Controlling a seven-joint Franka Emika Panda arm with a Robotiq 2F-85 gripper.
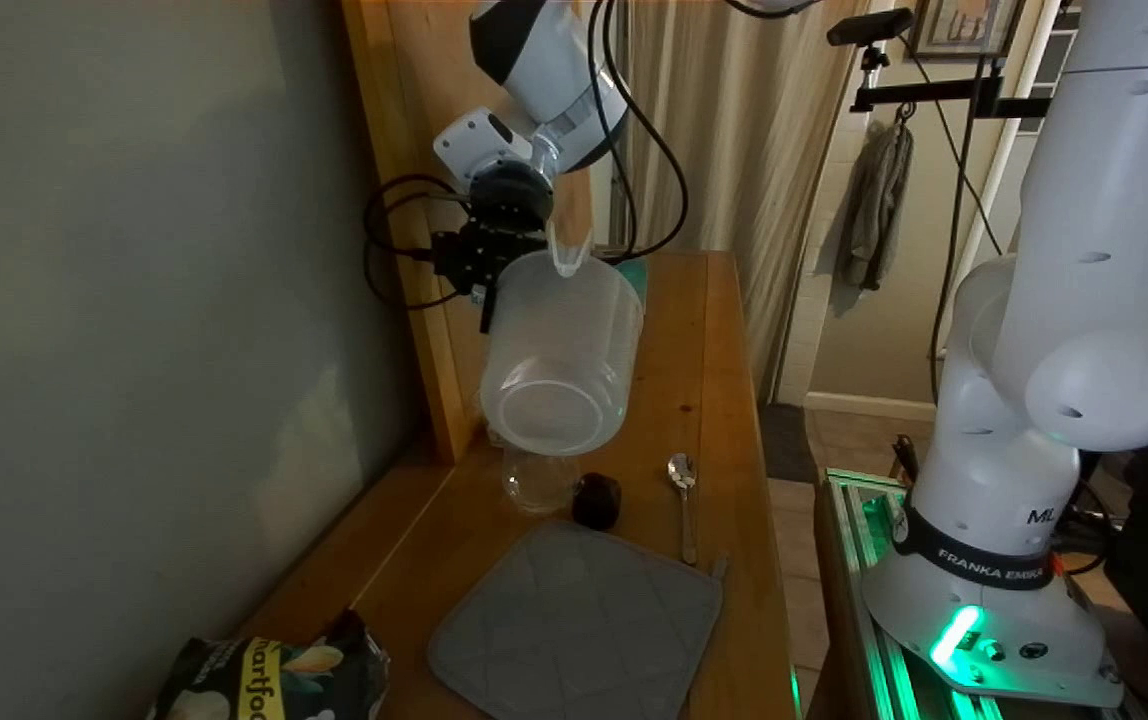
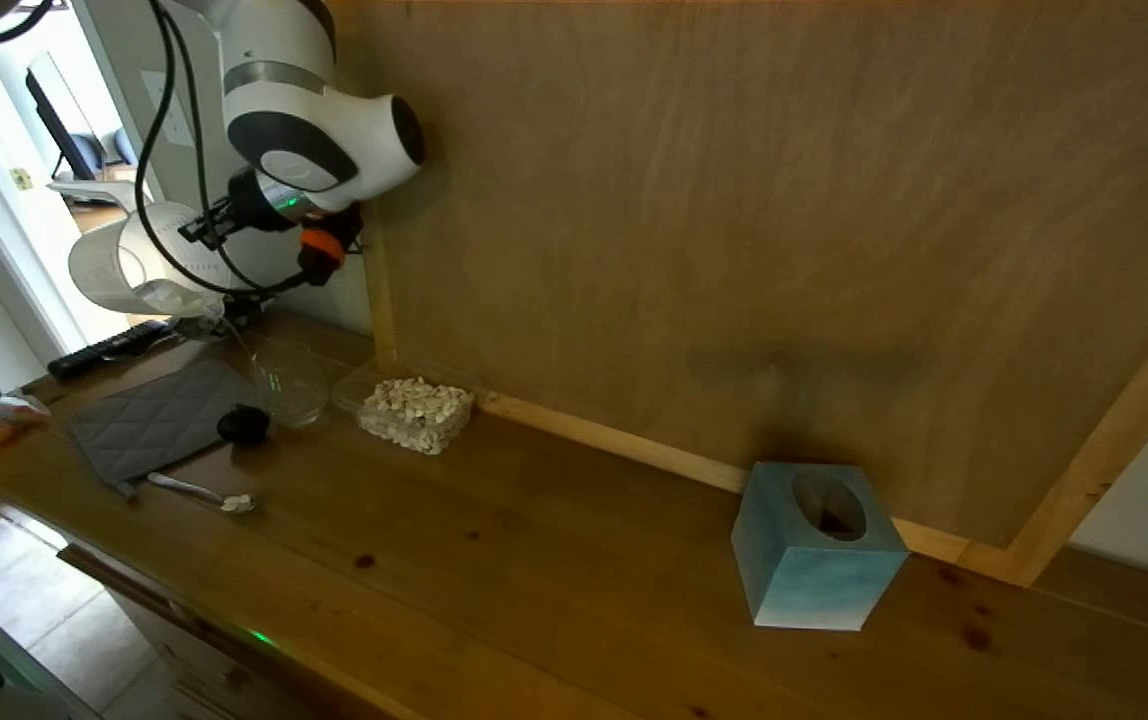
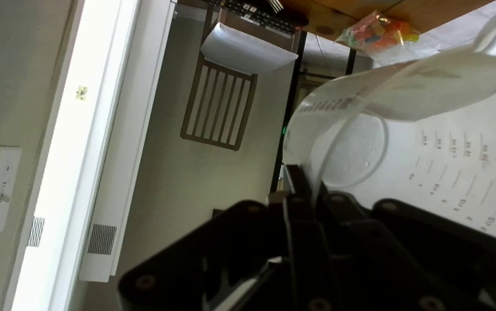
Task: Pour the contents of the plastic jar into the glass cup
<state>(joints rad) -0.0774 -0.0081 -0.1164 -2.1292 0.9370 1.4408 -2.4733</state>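
My gripper (image 3: pixel 313 190) is shut on the thin wall of the plastic jar (image 3: pixel 455 160) near its rim. In the wrist view I look into the jar; a few drops show on its bottom. The translucent jar (image 1: pixel 564 345) hangs tilted above the table, with its round base turned toward the camera in an exterior view. In both exterior views the clear glass cup (image 1: pixel 539 482) stands on the table below the jar. A thin pale streak runs from the jar's lip toward the glass cup (image 2: pixel 292 385); whether it is liquid I cannot tell. The cup's contents are unclear.
Close to the cup sit a small dark object (image 2: pixel 244 425), a grey quilted mat (image 1: pixel 579 620) and a spoon (image 1: pixel 681 495). A clear box of oats (image 2: pixel 419 415) and a tissue box (image 2: pixel 819 560) stand along the wooden panel (image 2: pixel 734 250). A snack bag (image 1: pixel 274 672) lies by the wall.
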